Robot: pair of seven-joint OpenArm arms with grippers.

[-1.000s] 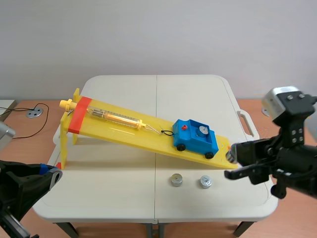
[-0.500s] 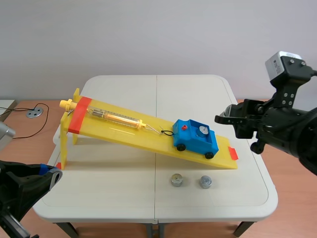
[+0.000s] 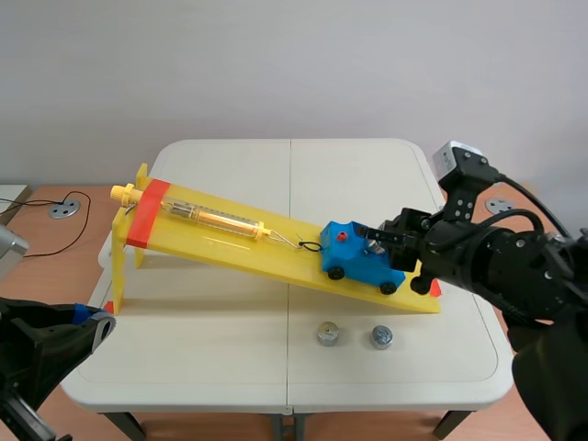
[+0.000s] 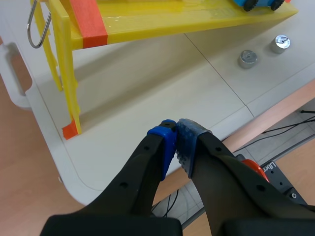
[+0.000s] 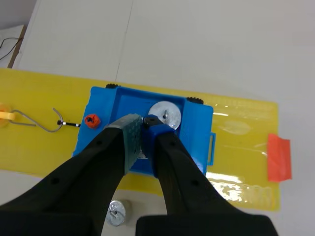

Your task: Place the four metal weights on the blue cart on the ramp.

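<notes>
Hovering over the one blue cart [image 3: 363, 260] on the yellow ramp [image 3: 230, 246] is the right claw [image 3: 377, 241]; two loose weights [image 3: 327, 333] lie on the tabletop [image 3: 211, 340]. Left wrist: left claw [image 4: 176, 142] pressed together. Right wrist: third weight [image 5: 165, 114] in cart, fourth weight [image 5: 141, 155] pinched.

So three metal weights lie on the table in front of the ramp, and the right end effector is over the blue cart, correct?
Not three: the scene view shows two weights on the table in front of the ramp. The right end effector is over the blue cart, as you say.

Four weights [image 3: 327, 333] [image 3: 382, 337] [image 5: 165, 114], one cart [image 3: 366, 267], one ramp [image 3: 220, 244]
</notes>
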